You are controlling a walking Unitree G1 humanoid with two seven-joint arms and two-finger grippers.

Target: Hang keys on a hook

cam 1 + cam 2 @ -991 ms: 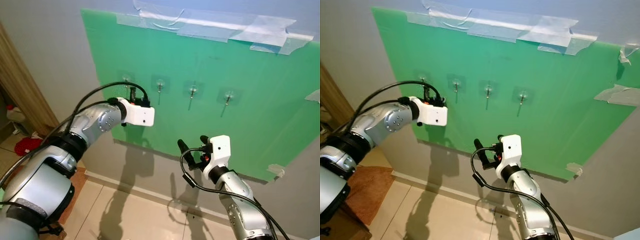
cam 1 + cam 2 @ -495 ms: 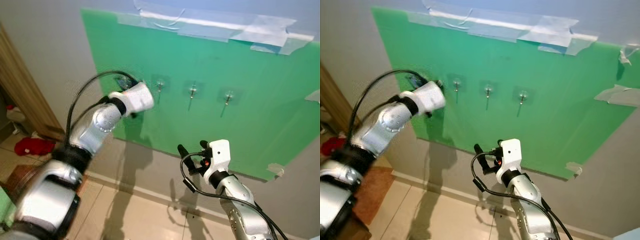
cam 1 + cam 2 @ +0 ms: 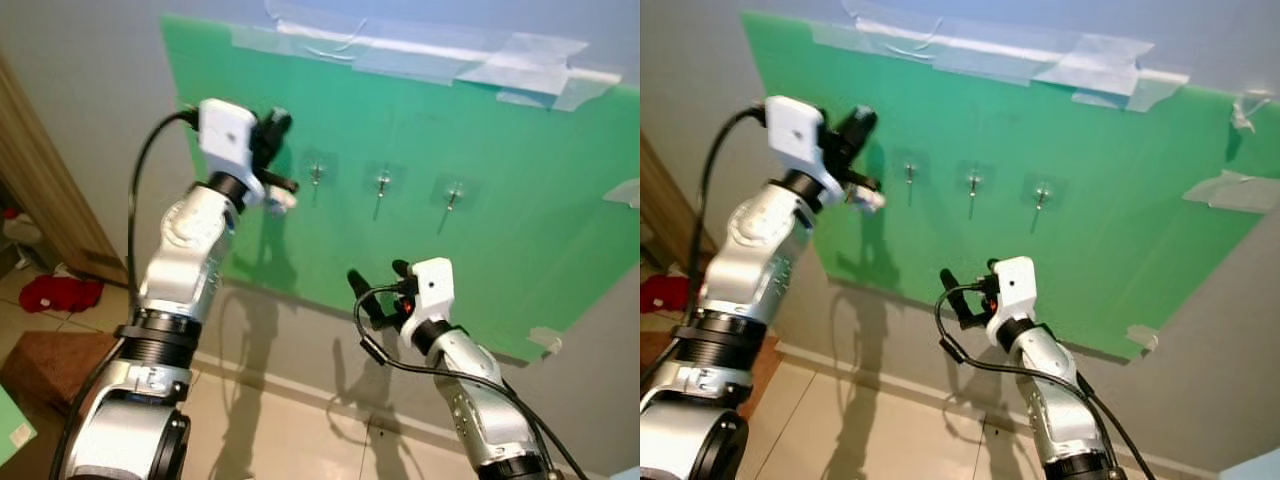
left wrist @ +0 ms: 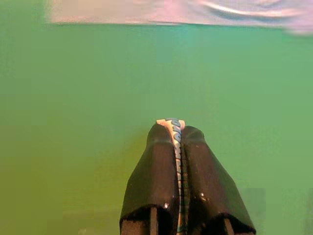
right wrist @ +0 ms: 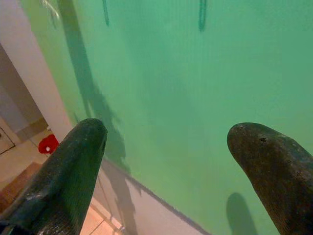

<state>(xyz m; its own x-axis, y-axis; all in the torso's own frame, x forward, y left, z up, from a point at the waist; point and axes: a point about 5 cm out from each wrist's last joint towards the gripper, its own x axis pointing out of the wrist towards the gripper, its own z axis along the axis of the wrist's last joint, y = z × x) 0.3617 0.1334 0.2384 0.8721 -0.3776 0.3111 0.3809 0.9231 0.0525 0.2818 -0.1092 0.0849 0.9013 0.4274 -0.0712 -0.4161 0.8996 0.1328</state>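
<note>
The left gripper (image 4: 177, 128) was clamped on a thin keys strap (image 4: 174, 128), raised against the green board (image 3: 500, 200), just beside the leftmost hook (image 3: 317, 176). The right gripper (image 3: 378, 283), fingers apart, sat lower, farther away.

Keys (image 4: 175, 147) hanging below fingers (image 4: 151, 181)

Bright, even indoor light; arm shadows on the green board (image 3: 480, 200); soft blur in wrist views.

Green board (image 3: 480, 240) taped to wall; four hooks (image 3: 381, 184) on it.
</note>
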